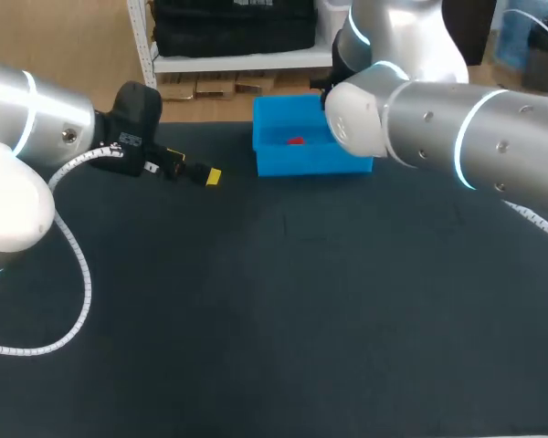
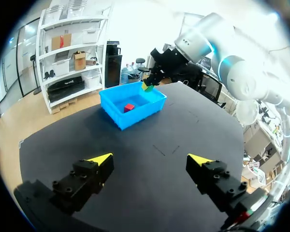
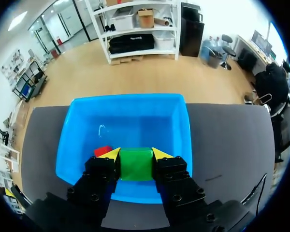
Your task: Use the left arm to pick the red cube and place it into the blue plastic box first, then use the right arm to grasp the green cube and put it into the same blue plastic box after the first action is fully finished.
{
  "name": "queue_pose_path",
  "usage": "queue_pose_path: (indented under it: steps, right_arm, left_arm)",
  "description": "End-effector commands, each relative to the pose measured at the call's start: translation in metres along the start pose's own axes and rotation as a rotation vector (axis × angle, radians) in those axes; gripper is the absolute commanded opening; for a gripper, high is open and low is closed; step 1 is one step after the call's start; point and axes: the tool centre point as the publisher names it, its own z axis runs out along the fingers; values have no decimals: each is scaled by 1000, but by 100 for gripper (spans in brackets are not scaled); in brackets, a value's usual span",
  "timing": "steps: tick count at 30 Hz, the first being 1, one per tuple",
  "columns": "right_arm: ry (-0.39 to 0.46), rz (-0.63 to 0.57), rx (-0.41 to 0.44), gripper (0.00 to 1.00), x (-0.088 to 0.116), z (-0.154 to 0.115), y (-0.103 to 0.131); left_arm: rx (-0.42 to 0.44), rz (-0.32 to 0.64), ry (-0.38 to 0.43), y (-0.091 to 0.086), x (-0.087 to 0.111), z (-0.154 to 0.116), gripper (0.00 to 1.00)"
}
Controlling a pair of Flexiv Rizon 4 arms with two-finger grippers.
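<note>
Desk (image 1: 274, 328): dark matte surface, with the blue plastic box (image 1: 283, 164) at its far edge. Red cube (image 3: 102, 150) lies inside the box. My right gripper (image 3: 136, 153) is clamped on the green cube (image 3: 136, 166), above the box interior. My left gripper (image 2: 150, 158) has its fingers apart, over the desk, well apart from the box.

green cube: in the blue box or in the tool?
In the tool. Right tool shut on the green cube from both sides, over the blue box; only the red cube lies inside.
</note>
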Motion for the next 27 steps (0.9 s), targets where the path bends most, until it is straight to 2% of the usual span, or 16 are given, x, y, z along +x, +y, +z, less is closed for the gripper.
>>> queue_pose_path:
  steps: [1,11,12,13,15,16,27]
  right_arm:
    - [48,-3,7,0,-12,12,2]
    - [112,-5,34,0,-5,22,-1]
    - [116,-4,36,2,-4,23,-1]
    - [119,-3,39,30,-4,23,-2]
    - [125,-5,40,58,-4,24,-2]
    - [126,-6,40,100,-4,23,-2]
    - [114,2,5,100,-5,3,1]
  left_arm:
    - [4,2,-9,1,2,0,100]
    - [4,2,-9,1,2,0,100]
    - [4,2,-9,1,2,0,100]
    - [4,2,-9,1,2,0,100]
    - [4,2,-9,1,2,0,100]
    - [4,2,-9,1,2,0,100]
    - [4,2,-9,1,2,0,100]
